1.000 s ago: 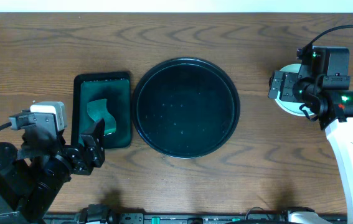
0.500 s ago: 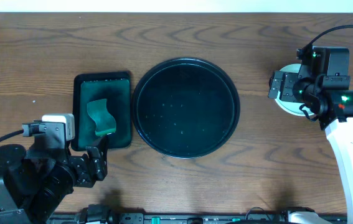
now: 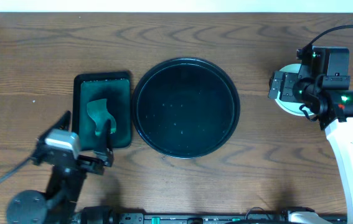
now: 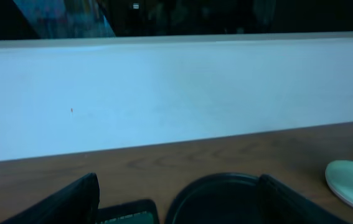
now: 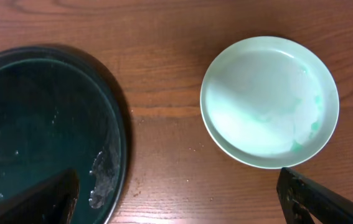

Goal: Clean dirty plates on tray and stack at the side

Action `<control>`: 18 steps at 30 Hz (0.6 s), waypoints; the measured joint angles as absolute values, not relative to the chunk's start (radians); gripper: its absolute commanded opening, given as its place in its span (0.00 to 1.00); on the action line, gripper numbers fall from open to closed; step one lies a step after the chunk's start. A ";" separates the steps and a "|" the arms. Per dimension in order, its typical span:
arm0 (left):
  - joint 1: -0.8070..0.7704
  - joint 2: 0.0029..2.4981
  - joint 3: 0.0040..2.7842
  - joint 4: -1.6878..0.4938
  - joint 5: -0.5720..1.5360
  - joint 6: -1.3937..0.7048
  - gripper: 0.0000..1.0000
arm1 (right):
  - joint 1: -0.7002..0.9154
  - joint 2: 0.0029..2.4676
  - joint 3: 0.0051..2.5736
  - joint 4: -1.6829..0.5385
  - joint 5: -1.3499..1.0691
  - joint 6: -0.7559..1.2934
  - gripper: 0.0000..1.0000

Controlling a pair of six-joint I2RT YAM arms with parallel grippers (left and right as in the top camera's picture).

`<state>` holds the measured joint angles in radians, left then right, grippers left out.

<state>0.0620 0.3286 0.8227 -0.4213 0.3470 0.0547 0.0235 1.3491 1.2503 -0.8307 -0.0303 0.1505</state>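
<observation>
Wood table (image 3: pixel 257 174); glossy black tray (image 3: pixel 185 107), speckled; pale-aqua plate (image 5: pixel 269 99), faint teal smears; left pincer (image 4: pixel 177 180), right pincer (image 5: pixel 176 180) spread

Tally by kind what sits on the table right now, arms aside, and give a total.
Round black tray: 1
Rectangular dark green tray: 1
Green sponge: 1
Pale-aqua plate: 1 showing, with teal smears; whether more lie under it cannot be told
Total: 4
</observation>
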 measured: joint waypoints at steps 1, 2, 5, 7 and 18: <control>0.062 0.290 0.759 -0.376 0.350 0.050 0.80 | 0.023 1.349 1.250 -0.831 -0.030 0.150 0.99; 0.062 0.238 0.671 -0.325 0.350 0.043 0.80 | 0.023 1.349 1.250 -0.830 -0.030 0.150 0.99; 0.062 0.116 0.484 -0.218 0.354 0.019 0.80 | 0.023 1.348 1.250 -0.831 -0.030 0.149 0.99; 0.062 0.037 0.372 -0.165 0.353 0.004 0.81 | 0.023 1.348 1.250 -0.830 -0.030 0.149 0.99; 0.062 0.011 0.091 0.116 0.362 -0.023 0.80 | 0.023 1.348 1.250 -0.831 -0.030 0.149 0.99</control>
<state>0.0616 0.0113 0.0914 0.1158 0.3618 -0.0227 0.0235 1.3483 1.2499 -0.8310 -0.0299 0.1486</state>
